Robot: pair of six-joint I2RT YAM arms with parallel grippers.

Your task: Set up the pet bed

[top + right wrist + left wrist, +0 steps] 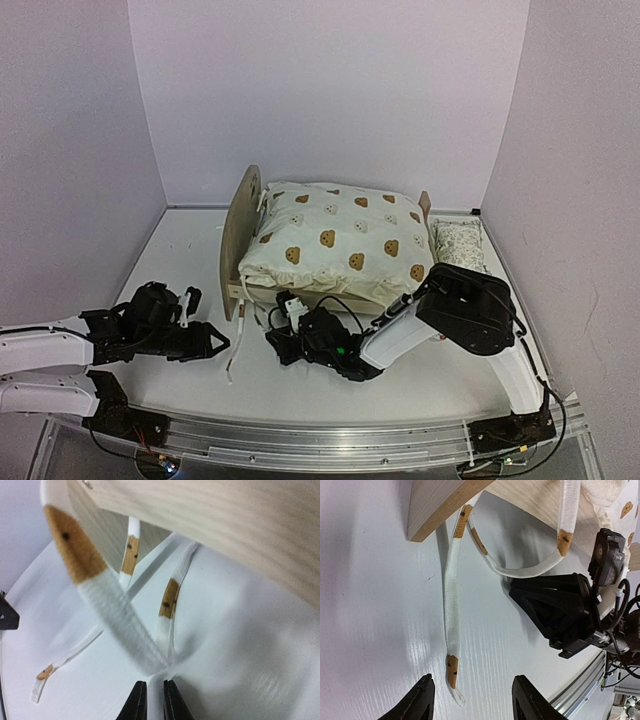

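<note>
Worktop (190, 250): white, with pale walls on three sides. I have both arms lying low over its near half.
Pet bed (237, 235): light plywood frame standing mid-worktop. From my overhead view the tall rounded headboard is on the left and the low footboard peeks out on the right. I see the near side rail just beyond the right arm.
Quilt (340, 240): cream, printed with brown bears, puffed up and covering the whole top of the bed from headboard to footboard.
Right arm: it bends in from the right base, elbow near the footboard corner, wrist pointing left along the near rail.
Left arm: it reaches in from the left edge, pointing right toward the headboard's near foot.
Pillow (458, 243): small, green-patterned, lying on the worktop just beside the footboard end, against the right wall.
Long tie (451, 615): white strap with a brown tip, hanging from the headboard corner and running flat across the worktop. Its free end lies between the left fingers.
Looped tie (530, 571): a second white strap with brown patches, curving from the quilt edge to the right fingertips.
Left claw (472, 700): released, fingers spread wide, gripping nothing, low over the long tie's end.
Right claw (154, 700): clenched almost together, pinching the fold of the looped tie under the rail. My wrist view is blurred.
</note>
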